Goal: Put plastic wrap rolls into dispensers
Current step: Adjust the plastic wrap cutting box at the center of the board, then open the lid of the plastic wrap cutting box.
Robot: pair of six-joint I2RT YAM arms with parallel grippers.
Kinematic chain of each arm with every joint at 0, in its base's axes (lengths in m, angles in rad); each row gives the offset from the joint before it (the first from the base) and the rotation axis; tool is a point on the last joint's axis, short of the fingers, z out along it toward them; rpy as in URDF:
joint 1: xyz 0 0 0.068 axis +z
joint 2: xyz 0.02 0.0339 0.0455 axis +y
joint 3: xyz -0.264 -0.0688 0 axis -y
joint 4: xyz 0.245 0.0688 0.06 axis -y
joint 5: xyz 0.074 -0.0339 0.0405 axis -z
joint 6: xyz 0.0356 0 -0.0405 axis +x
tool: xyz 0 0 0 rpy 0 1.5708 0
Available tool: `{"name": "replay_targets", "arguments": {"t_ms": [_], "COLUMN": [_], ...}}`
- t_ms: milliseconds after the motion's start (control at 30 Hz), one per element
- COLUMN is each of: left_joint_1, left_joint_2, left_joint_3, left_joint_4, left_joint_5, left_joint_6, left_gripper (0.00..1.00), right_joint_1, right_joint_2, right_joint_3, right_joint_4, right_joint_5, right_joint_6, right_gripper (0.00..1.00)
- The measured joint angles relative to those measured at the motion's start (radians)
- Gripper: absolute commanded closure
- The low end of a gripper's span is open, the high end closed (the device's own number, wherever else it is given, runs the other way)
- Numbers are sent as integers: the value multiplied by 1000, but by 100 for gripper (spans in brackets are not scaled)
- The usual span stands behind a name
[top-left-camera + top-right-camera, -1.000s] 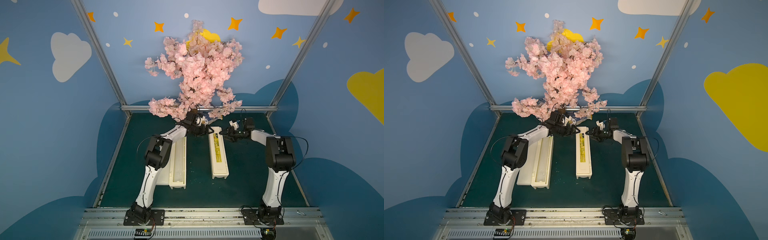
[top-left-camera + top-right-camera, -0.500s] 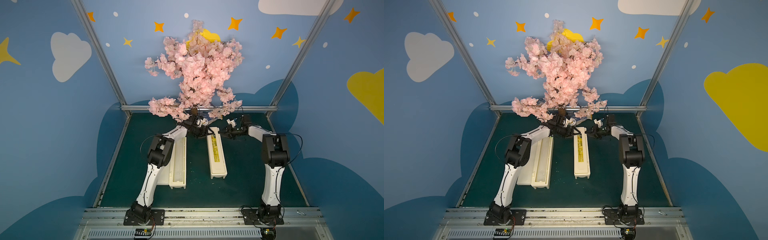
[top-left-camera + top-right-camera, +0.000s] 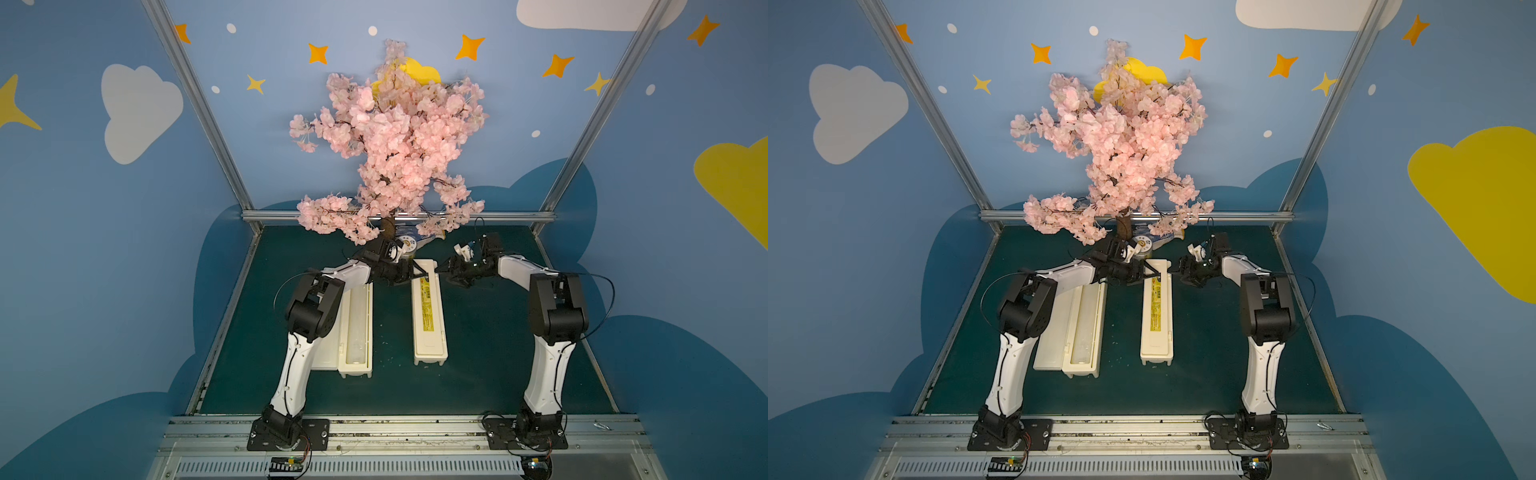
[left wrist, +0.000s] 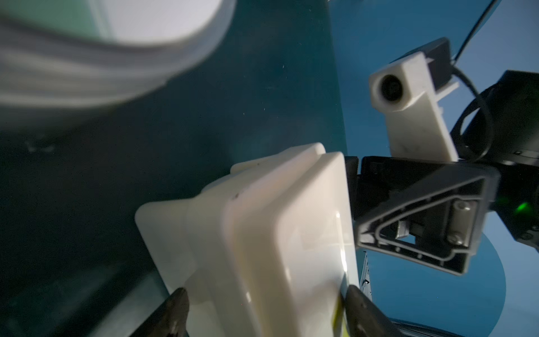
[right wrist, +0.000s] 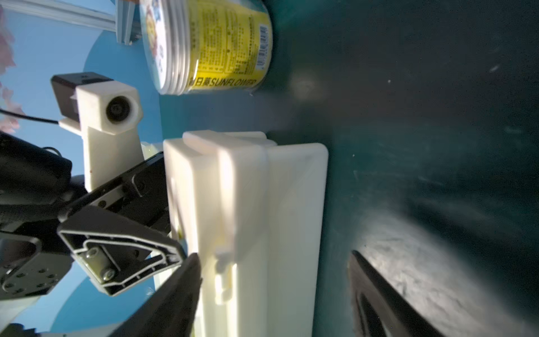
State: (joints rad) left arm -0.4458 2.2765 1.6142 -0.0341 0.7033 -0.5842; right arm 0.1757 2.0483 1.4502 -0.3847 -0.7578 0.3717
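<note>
Two cream dispensers lie side by side on the mat. The left one [image 3: 355, 371] is open, and a plastic wrap roll [image 3: 357, 324] lies in its trough. The right one [image 3: 428, 307] is closed, its yellow label strip facing up. Both grippers meet at its far end. My left gripper [image 3: 419, 274] straddles that end [image 4: 262, 233], with one finger over the lid's top by the label and the other low off its left side. My right gripper [image 3: 446, 272] stands open around the same end [image 5: 248, 204]: one finger [image 5: 189, 271] touches the lid side, and the other finger [image 5: 367, 277] stays apart over the mat.
A green-and-white can [image 3: 405, 243], yellow-labelled in the right wrist view [image 5: 215, 43], stands just behind the closed dispenser. The pink blossom tree [image 3: 390, 145] overhangs the back of the mat. The open lid [image 3: 324, 357] lies under my left arm.
The closed dispenser has slid slightly to the left. My right arm drew in toward it and then swung its elbow back out, and its jaws now stand wider.
</note>
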Motion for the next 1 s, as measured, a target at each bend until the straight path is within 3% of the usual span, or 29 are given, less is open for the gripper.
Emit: {"name": "replay_targets", "arguments": {"t_ms": [333, 667, 1000], "left_joint_1": [-14, 71, 111], "left_joint_2": [-161, -555, -600], "left_joint_3": [-86, -345, -480], "left_joint_4": [-2, -21, -35], "left_joint_5": [-81, -283, -318], "left_joint_6": [37, 155, 190], "left_gripper": [6, 8, 10], "right_joint_1": [210, 410, 515], "right_joint_2": [-306, -313, -172], "right_joint_3": [33, -11, 142], "right_joint_4": [-223, -399, -520], "right_joint_5": [324, 604, 771], "right_joint_6": [-76, 54, 130], "right_gripper": [13, 21, 20]}}
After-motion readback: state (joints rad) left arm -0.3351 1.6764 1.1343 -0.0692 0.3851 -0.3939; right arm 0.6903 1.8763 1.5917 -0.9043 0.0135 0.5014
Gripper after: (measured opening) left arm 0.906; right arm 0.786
